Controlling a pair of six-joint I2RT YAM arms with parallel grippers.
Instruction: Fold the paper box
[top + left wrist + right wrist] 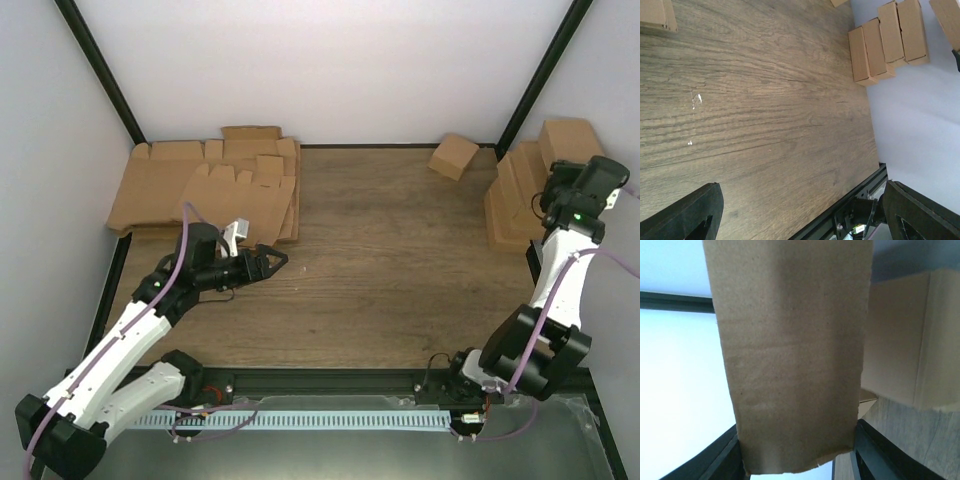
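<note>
The paper box (790, 355) is a brown cardboard box, and it sits between the two black fingers (727, 455) of the right gripper (800, 440). The fingers press on its sides, one on each side, so the gripper is closed on the box and holds it. In the right wrist view the box fills most of the picture. Its near edge looks a little rough.

Just behind the held box, on the right, is another brown box (910, 340). It belongs to the pile of folded boxes (515, 195) at the far right side of the table (400, 270), next to the wall (610, 80). The right arm (560, 280) reaches up to that pile. From the top view I cannot tell the held box apart from the boxes in the pile.

One lone box (453, 156) lies by itself near the back of the table, to the left of the pile and well apart from it.

On the other side, at the far left, lie the flat cardboard sheets (215, 190) — many of them, spread on top of each other.

The left gripper (275, 258) is near those sheets, well above the bare wood. Its fingers are spread wide apart, and there is nothing between them — only the table shows in the gap.
</note>
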